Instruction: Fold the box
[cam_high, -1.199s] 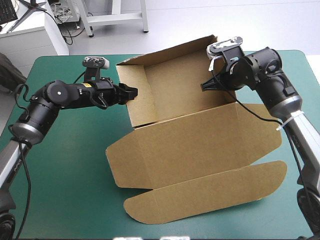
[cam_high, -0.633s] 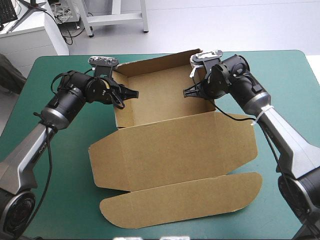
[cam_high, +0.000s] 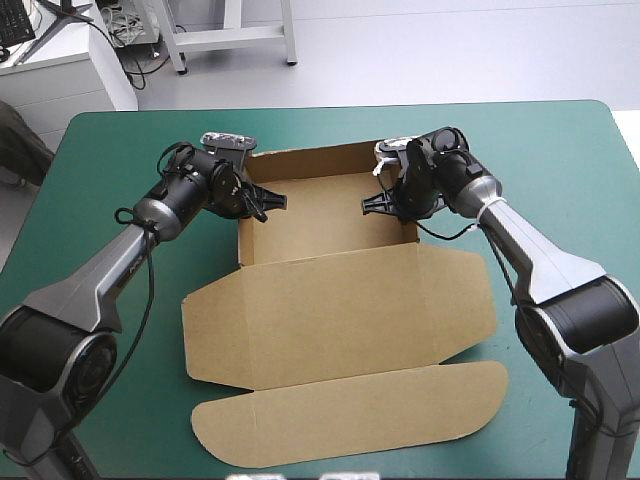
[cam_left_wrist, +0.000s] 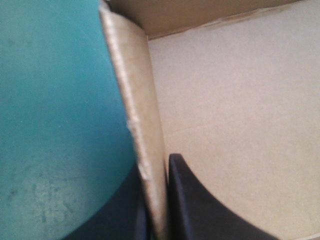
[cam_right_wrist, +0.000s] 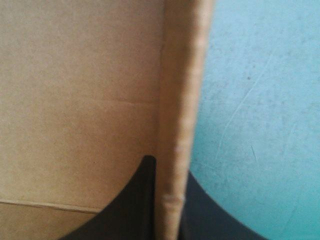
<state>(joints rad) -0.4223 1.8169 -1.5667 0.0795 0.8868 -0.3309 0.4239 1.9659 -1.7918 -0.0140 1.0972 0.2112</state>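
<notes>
Here we see the brown box (cam_high: 330, 300) lying in the middle of the desk (cam_high: 100, 330). It stands as an open tray in the upper middle of the high view. Its lid panel (cam_high: 340, 305) lies flat below the tray, and a long rounded flap (cam_high: 350, 415) reaches toward the bottom of the frame. The tray's back wall (cam_high: 310, 165) and both side walls stand raised around the floor (cam_high: 320, 215).

The left tool (cam_high: 262, 200) comes in from the lower left and is clamped on the left side wall (cam_high: 242, 225). In the left wrist view we see one black finger (cam_left_wrist: 200, 210) inside the tray against the board. The other sits outside over the teal-green cover (cam_left_wrist: 50, 125), with the wall's edge pinched between them.

The right tool (cam_high: 378, 203) reaches in from the lower right and is clamped on the right side wall (cam_high: 412, 235). In the right wrist view we find the same grip: the wall's edge runs straight out from between the two fingers, brown board on the inner side and teal-green cover on the outer. Both tools sit partway along the tray's side walls, well apart from each other across the open tray.
</notes>
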